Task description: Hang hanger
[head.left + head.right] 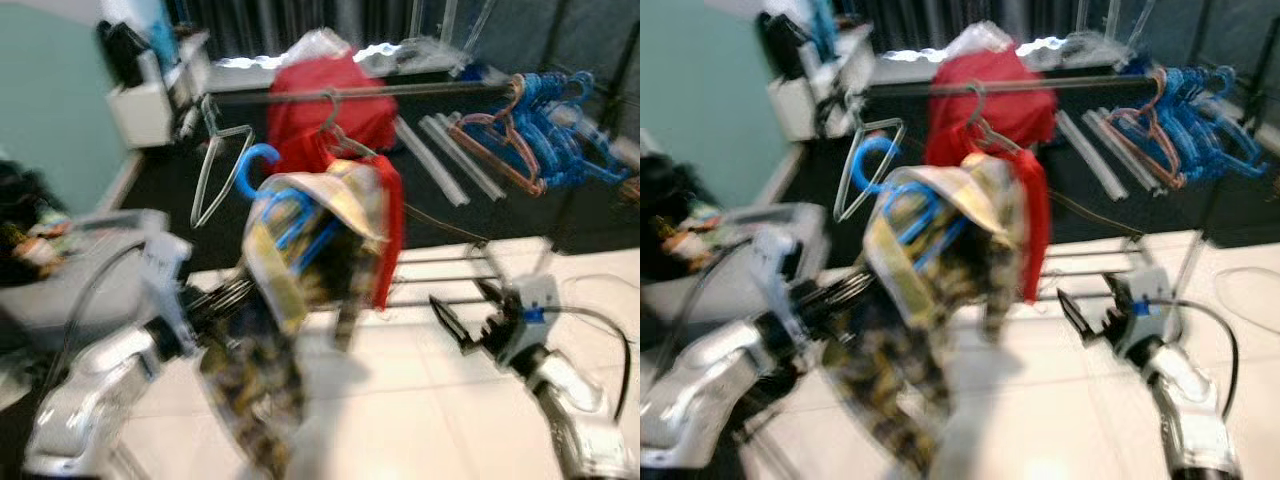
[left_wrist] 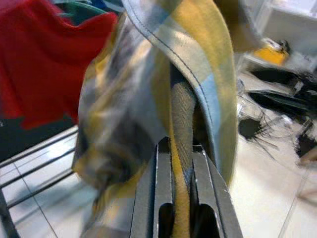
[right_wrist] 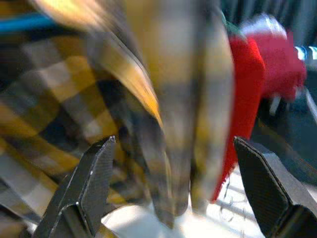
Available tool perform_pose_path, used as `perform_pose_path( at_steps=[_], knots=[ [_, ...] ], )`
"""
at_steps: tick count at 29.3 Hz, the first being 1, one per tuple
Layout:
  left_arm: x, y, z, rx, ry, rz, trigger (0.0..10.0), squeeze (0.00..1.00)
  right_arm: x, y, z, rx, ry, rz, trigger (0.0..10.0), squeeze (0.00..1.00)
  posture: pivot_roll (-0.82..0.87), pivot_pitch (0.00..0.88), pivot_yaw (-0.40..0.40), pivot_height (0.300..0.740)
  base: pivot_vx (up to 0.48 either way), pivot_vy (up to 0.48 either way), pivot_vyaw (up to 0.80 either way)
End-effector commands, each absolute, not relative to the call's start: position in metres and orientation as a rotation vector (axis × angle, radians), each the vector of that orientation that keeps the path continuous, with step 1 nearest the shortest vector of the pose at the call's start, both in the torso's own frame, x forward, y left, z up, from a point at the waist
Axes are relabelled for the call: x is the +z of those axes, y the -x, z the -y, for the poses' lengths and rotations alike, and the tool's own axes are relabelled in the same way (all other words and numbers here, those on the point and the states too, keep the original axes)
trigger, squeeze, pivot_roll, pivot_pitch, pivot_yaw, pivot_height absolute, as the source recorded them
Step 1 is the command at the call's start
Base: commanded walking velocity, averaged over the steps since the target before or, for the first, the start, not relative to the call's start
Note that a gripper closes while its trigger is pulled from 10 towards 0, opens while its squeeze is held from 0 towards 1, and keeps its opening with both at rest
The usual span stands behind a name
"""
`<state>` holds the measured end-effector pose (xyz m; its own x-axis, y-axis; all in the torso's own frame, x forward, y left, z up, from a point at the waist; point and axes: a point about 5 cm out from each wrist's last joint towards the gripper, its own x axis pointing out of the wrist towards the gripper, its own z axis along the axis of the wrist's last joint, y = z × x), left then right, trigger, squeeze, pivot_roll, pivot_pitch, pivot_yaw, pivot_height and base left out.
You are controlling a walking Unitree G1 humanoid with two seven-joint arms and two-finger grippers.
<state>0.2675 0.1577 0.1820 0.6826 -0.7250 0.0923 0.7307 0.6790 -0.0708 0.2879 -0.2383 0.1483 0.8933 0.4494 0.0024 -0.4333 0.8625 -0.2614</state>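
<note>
A yellow and dark plaid shirt (image 1: 300,260) hangs on a blue hanger (image 1: 262,190) whose hook points up just below the rail (image 1: 420,90). My left gripper (image 1: 232,295) holds it from the left, shut on the shirt's fabric (image 2: 181,114). A red garment (image 1: 330,110) hangs on the rail right behind it. My right gripper (image 1: 465,318) is open to the right of the shirt, apart from it, with the plaid cloth (image 3: 163,114) in front of its fingers (image 3: 94,173).
An empty wire hanger (image 1: 218,170) hangs on the rail's left end, a bunch of blue and pink hangers (image 1: 540,125) on its right. A grey bin (image 1: 90,270) stands left. Low rack bars (image 1: 440,280) cross the white tiled floor.
</note>
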Motion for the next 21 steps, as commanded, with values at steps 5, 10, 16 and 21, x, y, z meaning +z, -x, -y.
perform_pose_path(
  at_steps=[5, 10, 16, 21],
  knots=[
    [0.214, -0.273, -0.145, -0.874, 0.088, 0.132, 10.0, 0.00, 0.202, -0.296, 0.219, 0.516, 0.563, 0.156, 10.0, 0.00, -0.18, 0.000, 0.053, 0.740, 0.000, 0.000, 0.00],
    [0.229, -0.271, -0.132, -0.926, 0.110, 0.162, 10.0, 0.00, 0.214, -0.302, 0.208, 0.450, 0.698, 0.170, 10.0, 0.00, -0.18, 0.000, 0.050, 0.740, 0.000, 0.000, 0.00],
    [0.236, -0.264, -0.119, -0.986, 0.123, 0.175, 10.0, 0.00, 0.211, -0.307, 0.207, 0.381, 0.805, 0.130, 10.0, 0.00, -0.18, 0.000, 0.047, 0.740, 0.000, 0.000, 0.00],
    [0.240, -0.255, -0.117, -1.025, 0.143, 0.177, 10.0, 0.00, 0.214, -0.311, 0.224, 0.263, 0.862, 0.099, 4.1, 0.00, -0.17, 0.000, 0.046, 0.740, 0.000, 0.000, 0.00]
  ],
)
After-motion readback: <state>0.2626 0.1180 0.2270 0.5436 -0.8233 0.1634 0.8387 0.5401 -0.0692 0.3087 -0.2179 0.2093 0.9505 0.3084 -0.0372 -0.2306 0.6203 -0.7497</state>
